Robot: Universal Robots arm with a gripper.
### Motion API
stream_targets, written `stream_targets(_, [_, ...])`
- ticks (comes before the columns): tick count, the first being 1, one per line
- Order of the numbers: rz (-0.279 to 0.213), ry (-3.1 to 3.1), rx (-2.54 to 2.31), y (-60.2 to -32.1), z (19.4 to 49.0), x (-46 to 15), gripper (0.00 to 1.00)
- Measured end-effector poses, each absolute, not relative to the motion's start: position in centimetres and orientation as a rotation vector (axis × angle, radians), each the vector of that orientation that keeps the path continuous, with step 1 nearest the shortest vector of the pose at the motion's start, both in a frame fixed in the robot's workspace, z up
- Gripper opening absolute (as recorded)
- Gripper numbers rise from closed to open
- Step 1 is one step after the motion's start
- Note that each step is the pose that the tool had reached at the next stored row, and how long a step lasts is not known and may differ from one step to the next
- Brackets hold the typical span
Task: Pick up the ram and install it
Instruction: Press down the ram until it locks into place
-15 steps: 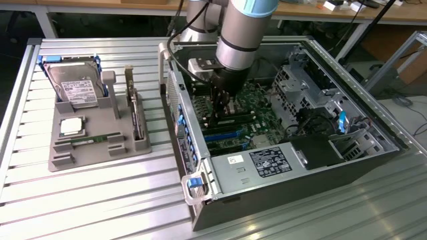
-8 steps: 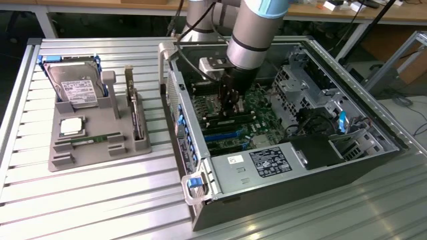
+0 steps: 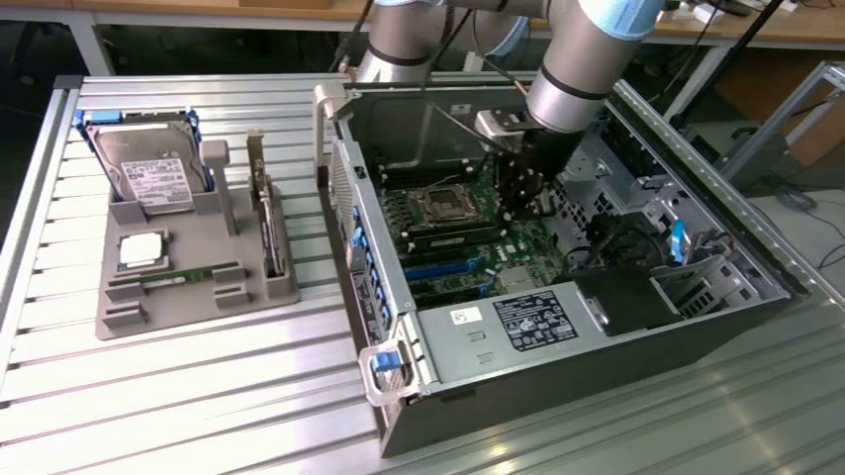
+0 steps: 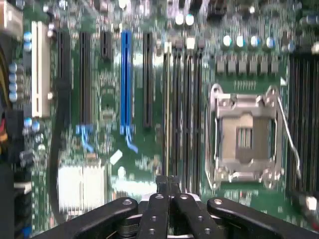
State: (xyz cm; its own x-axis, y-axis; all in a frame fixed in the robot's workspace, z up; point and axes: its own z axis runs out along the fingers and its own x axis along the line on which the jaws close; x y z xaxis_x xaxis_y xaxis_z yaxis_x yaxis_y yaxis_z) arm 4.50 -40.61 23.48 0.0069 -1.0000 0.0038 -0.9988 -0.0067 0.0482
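The long, thin green ram stick (image 3: 176, 279) lies flat in a slot of the grey moulded holder tray (image 3: 198, 312), well apart from the open black computer case (image 3: 555, 386). Beside it in the tray sit a square silver processor chip (image 3: 141, 251) and a boxy silver hard drive with a white label (image 3: 152, 176). The black gripper (image 4: 168, 185) is down inside the case over the green motherboard (image 4: 149, 159), its fingers pressed together on nothing, near the silver processor socket (image 4: 244, 137).
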Motion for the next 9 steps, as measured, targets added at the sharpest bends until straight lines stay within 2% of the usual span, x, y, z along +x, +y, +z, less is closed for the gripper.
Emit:
stream_targets(6, [-0.056,-2.184,2.200,-40.6,23.7,9.0,0.10])
stream_targets(9, [-0.056,-2.185,2.200,-40.6,26.2,9.1,0.10])
